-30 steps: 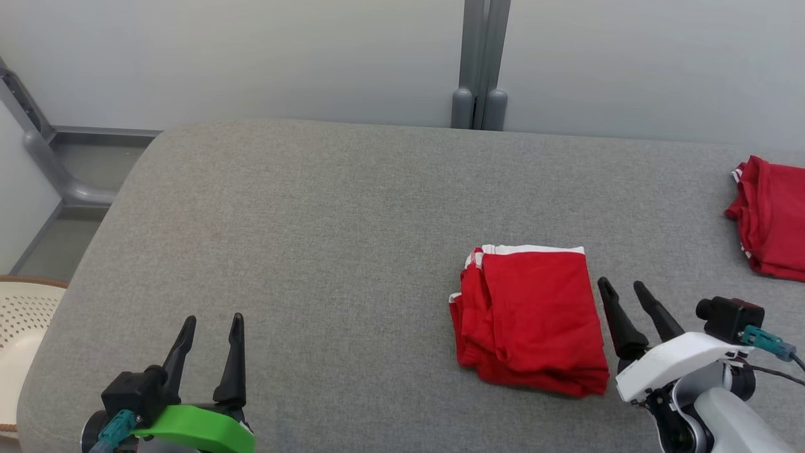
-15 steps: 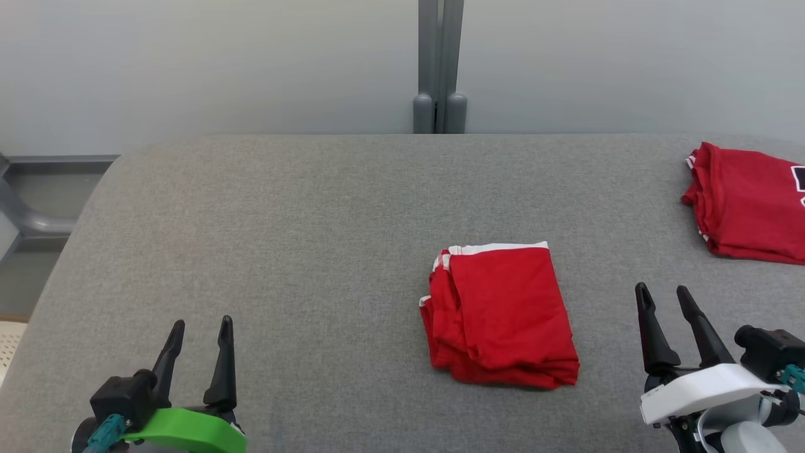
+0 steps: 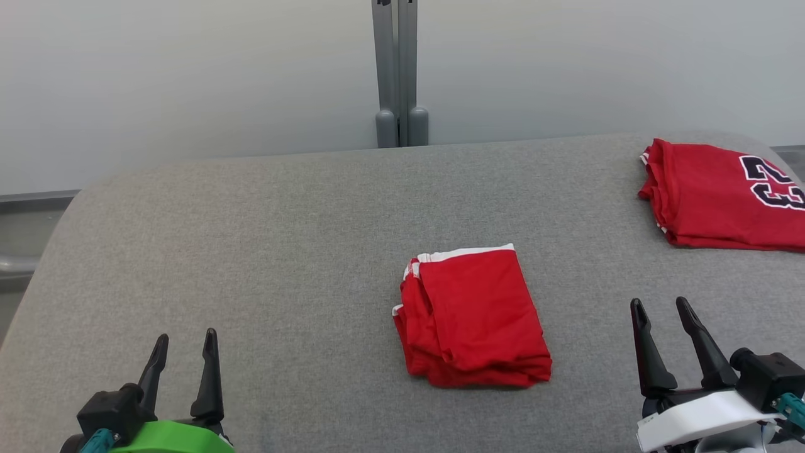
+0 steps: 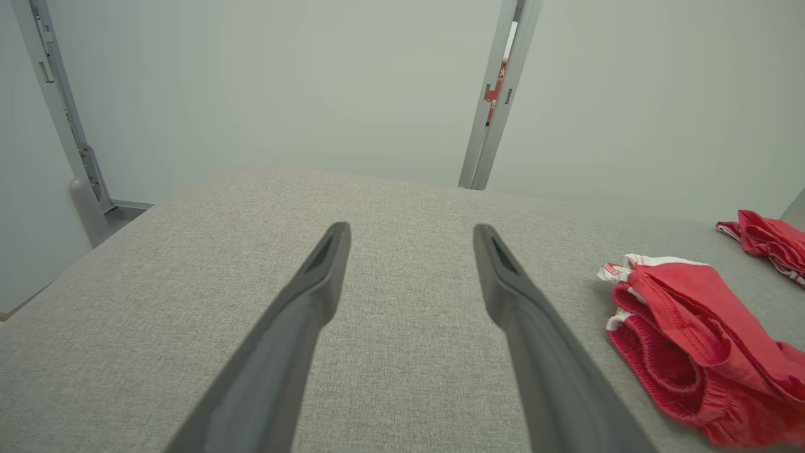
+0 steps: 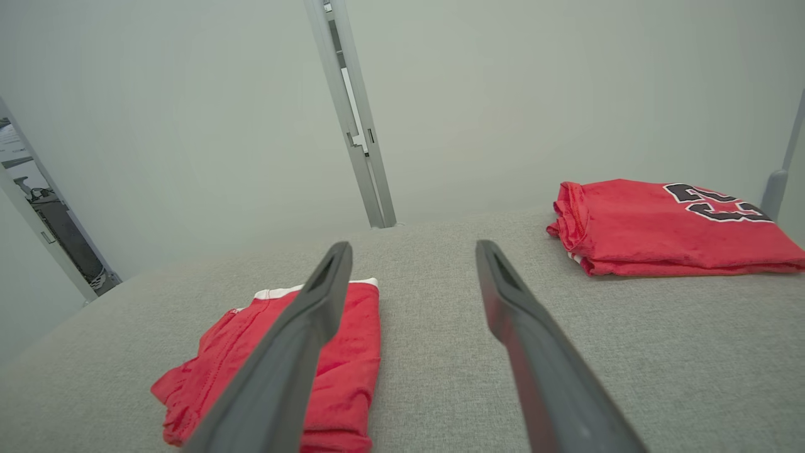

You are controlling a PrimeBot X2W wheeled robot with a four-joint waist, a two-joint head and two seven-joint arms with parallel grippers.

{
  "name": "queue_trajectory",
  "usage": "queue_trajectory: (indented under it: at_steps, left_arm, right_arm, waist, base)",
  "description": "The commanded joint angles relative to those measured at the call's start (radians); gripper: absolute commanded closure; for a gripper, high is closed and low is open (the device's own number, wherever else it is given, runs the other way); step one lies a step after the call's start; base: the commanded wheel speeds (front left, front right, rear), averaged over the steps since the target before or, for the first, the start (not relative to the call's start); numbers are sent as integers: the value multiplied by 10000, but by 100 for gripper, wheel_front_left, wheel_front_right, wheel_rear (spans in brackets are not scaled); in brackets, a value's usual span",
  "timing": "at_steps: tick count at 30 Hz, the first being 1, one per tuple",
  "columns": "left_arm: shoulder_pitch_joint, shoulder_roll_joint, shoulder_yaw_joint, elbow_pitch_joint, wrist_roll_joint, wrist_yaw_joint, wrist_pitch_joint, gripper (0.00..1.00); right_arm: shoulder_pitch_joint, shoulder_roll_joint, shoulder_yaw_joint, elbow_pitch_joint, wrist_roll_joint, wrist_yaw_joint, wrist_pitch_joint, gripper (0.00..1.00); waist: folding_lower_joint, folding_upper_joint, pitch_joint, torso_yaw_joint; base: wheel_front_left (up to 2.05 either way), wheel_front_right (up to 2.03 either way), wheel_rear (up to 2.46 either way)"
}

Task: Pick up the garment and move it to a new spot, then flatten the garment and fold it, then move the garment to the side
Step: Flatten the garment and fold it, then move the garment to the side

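The red shorts (image 3: 471, 318) lay folded in a small neat pile near the middle of the gray table (image 3: 251, 251), a little toward the lower right of the head picture, with the white band along the top edge. They looked ready for the last step, the move to the side. A red shirt (image 3: 710, 195) with dark numbers sat folded in the upper right corner, likely the spot for finished clothes. The left gripper (image 3: 186, 336) was at the lower left, well apart from the shorts, wide open and holding nothing. The right gripper (image 3: 659, 304) was at the lower right, near the shorts' right edge but not touching. It was also open and empty, so it seemed the better one to reach.
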Motion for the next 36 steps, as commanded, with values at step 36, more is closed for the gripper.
queue_trajectory:
  at_steps: [36]
  left_arm:
    - [316,106,154,31,786,-39,-26,0]
  right_arm:
    - [405,102,14,329,-615,-7,-26,0]
  waist:
    - [1,0,-273,99]
  base:
    - [0,0,0]
